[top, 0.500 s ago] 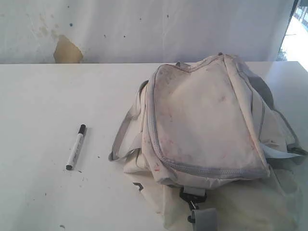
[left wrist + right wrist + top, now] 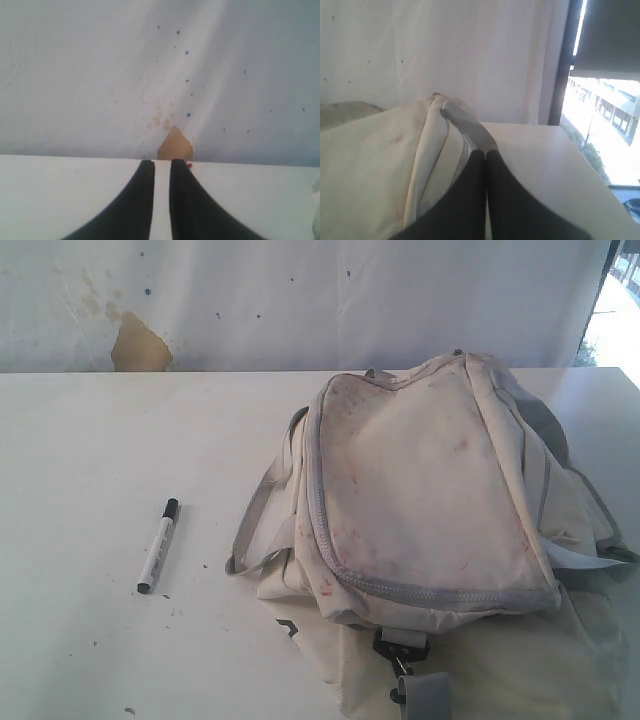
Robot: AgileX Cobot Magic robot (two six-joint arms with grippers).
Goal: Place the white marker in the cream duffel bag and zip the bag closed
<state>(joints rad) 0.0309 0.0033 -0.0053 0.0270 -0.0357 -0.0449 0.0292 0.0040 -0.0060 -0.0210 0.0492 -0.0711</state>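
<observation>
1. Exterior view: the marker (image 2: pixel 159 545) lies alone on the left half of the worktop (image 2: pixel 80 440), toward the front edge. Its long axis runs nearly front to back, with the black cap toward the far edge. The bag (image 2: pixel 430 490) fills the right half, well apart from the marker. Its grey zip (image 2: pixel 316 510) looks closed where it shows, but I cannot find the pull, and the bag's near end is cut off. Neither arm is in sight here.
2. Left wrist view: the left end effector (image 2: pixel 162 162) has its fingers a narrow slit apart with nothing between them, above bare worktop and facing the back wall. The marker is out of this view. As it lies on the left side, this arm is probably the nearer one.
3. Right wrist view: the right end effector (image 2: pixel 485 152) is pressed closed and grips nothing. Its tips are well short of the bag's grey strap (image 2: pixel 467 127), which only shows behind them.
</observation>
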